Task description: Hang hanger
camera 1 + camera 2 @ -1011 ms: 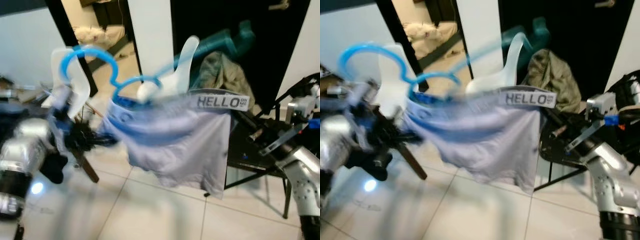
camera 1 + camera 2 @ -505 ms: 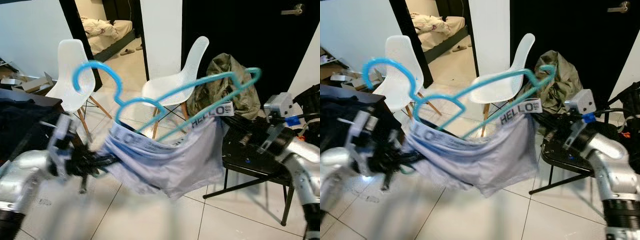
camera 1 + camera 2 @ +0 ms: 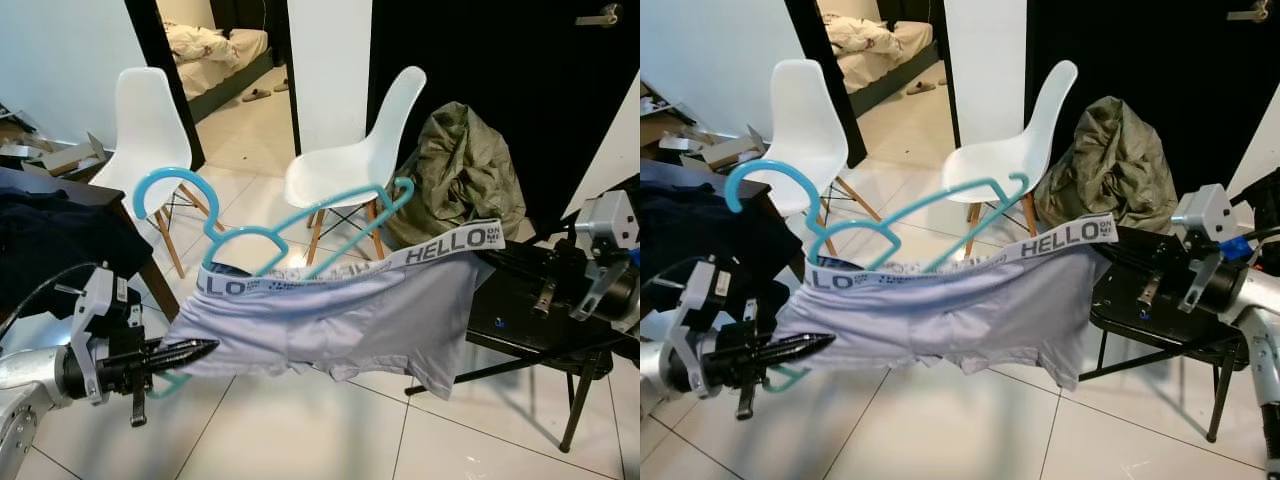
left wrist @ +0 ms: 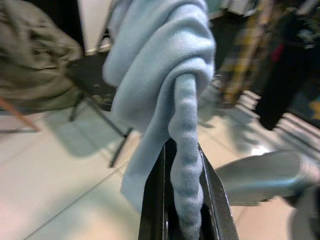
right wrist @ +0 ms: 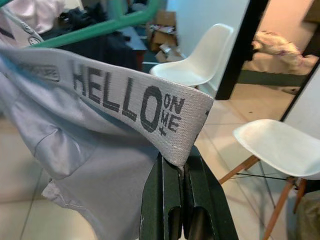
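A pale lavender pair of briefs [image 3: 330, 320] with a grey HELLO waistband [image 3: 450, 243] is stretched level between my two grippers. My left gripper [image 3: 200, 349] is shut on the fabric's lower left edge, seen bunched between the fingers in the left wrist view [image 4: 181, 150]. My right gripper [image 3: 490, 252] is shut on the waistband's right end [image 5: 130, 100]. A blue plastic hanger [image 3: 168, 174] sits partly inside the waistband, tilted. Its hook sticks up at the left and one shoulder pokes out near the chair.
Two white chairs [image 3: 155, 130] [image 3: 350, 165] stand behind the garment, beside a doorway to a bedroom. An olive jacket [image 3: 465, 165] is heaped against a black door. A black folding stand [image 3: 520, 320] is under my right arm. A dark table with dark cloth [image 3: 50, 240] is at left.
The view has shifted. The briefs, slack and sagging earlier, are now pulled taut and level. The hanger has dropped lower and lies flatter in the waistband.
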Available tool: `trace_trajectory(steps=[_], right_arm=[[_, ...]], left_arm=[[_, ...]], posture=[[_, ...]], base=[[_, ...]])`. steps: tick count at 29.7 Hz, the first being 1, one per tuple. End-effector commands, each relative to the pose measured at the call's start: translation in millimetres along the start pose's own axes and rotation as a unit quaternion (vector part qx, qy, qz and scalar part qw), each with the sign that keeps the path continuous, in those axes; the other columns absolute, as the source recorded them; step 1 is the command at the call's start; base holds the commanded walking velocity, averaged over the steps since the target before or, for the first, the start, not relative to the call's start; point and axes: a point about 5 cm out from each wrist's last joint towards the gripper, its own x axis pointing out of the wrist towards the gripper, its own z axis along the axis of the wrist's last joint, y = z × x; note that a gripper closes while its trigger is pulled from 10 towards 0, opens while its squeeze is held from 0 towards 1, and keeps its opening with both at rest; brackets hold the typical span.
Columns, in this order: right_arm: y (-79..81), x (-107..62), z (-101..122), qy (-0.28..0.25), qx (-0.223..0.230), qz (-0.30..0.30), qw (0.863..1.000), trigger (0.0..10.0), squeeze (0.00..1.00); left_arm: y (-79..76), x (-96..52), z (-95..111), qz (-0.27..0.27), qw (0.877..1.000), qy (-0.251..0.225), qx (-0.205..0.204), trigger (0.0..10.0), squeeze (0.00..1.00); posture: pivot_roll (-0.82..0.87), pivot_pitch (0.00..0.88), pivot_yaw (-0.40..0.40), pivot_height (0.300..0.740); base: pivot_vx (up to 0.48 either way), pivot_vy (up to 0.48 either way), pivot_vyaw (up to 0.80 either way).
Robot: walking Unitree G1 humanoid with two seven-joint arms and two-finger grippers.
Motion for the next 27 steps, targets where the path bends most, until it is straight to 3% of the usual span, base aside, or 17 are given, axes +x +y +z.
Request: trace_trajectory(steps=[1, 11, 27], right_arm=[[-0.8, 1.0, 1.3, 0.007, -0.01, 0.016, 1.0, 0.0, 0.0], [-11.6, -10.5, 8.2, 0.029, -0.026, 0.027, 0.999, 0.0, 0.0], [-30.5, -7.5, 26.3, 0.049, -0.065, 0.048, 0.996, 0.0, 0.0]], left_arm=[[-6.0, 2.3, 0.2, -0.022, 1.0, 0.003, -0.009, 10.0, 0.0], [-16.8, 5.0, -2.9, -0.041, 0.999, 0.003, -0.032, 10.0, 0.0], [-38.1, 8.2, -9.5, -0.098, 0.992, 0.021, -0.074, 10.0, 0.0]], posture=[[0.03, 0.097, 0.056, 0.74], [0.02, 0.105, 0.055, 0.74], [0.03, 0.107, 0.044, 0.74]], base=[[0.0, 0.0, 0.0], [0.0, 0.0, 0.0], [0.0, 0.0, 0.0]])
